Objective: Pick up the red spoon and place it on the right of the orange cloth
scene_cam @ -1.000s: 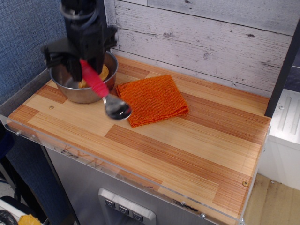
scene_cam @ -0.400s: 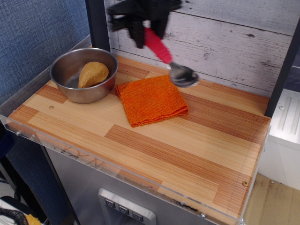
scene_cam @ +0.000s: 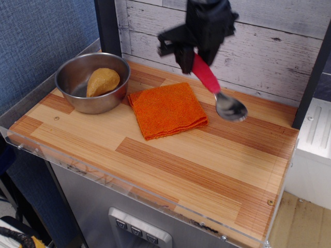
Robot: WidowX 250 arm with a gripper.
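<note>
A steel bowl stands at the back left of the wooden tabletop, holding one tan-orange rounded lump. A whitewashed plank wall runs behind the tabletop, with blue textured panelling on the left. A clear plastic rim edges the front.

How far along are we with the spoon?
Pickup looks done: the gripper holds the red spoon by its handle, clear of the table. In hand: the spoon hangs tilted, bowl end down, just right of the orange cloth. Left: lower it onto the wood there and release.
</note>
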